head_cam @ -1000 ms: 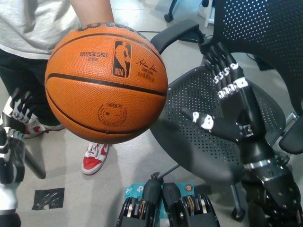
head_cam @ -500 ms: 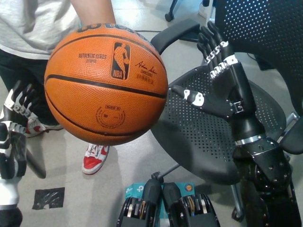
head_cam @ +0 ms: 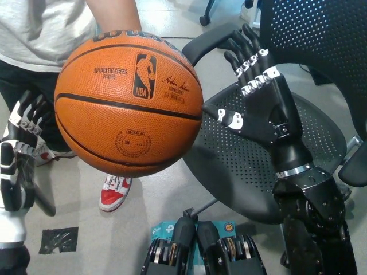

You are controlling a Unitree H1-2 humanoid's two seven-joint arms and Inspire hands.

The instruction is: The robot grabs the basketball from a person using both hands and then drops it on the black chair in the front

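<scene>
1 basketball (head_cam: 128, 103), 2 open hands: left hand (head_cam: 20, 154), right hand (head_cam: 255, 94).

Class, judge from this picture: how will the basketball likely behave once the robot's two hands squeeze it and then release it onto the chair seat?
The basketball has a pebbled surface, so the open right hand and left hand should probably grip without slipping. It looks fully inflated, so likely firm. Being round, it may bounce or roll on the black chair.

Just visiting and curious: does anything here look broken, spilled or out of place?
Nothing stands out. The basketball looks intact, offered by a person; both robot hands, left and right, are open beside it, the right one above the black chair.
</scene>
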